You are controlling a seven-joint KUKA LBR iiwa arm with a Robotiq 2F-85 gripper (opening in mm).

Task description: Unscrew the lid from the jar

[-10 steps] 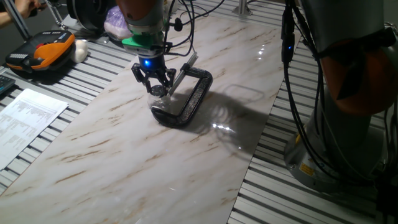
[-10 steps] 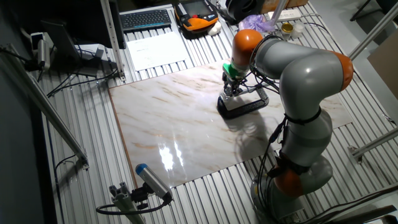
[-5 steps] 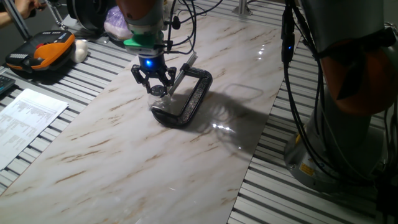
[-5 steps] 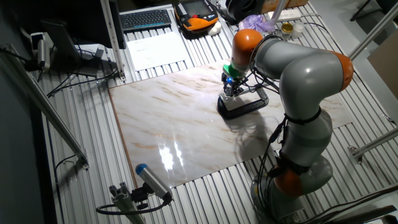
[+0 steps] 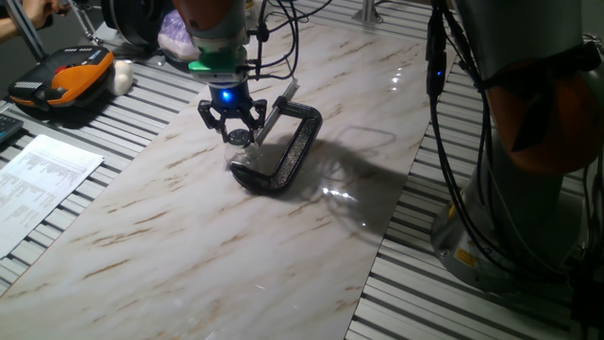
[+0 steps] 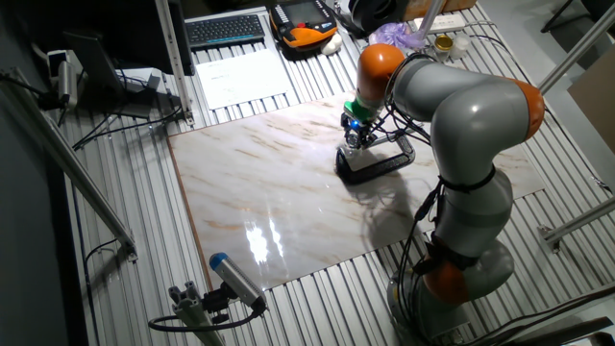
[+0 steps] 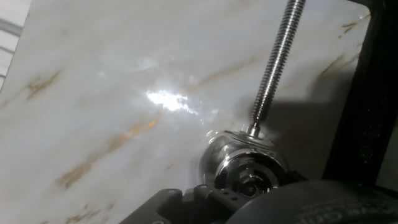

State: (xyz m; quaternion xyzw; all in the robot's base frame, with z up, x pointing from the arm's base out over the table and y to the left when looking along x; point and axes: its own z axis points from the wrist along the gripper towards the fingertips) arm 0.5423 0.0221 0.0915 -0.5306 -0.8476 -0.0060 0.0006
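Fingers grip the lid; hand view shows the jar (clamp-held).

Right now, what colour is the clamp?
Black clamp; clearest in one fixed view.

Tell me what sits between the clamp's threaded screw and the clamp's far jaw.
The jar, topped by the lid, sits there; the threaded screw ends at it. The hand view shows this best. The C-clamp frame surrounds it in one fixed view.
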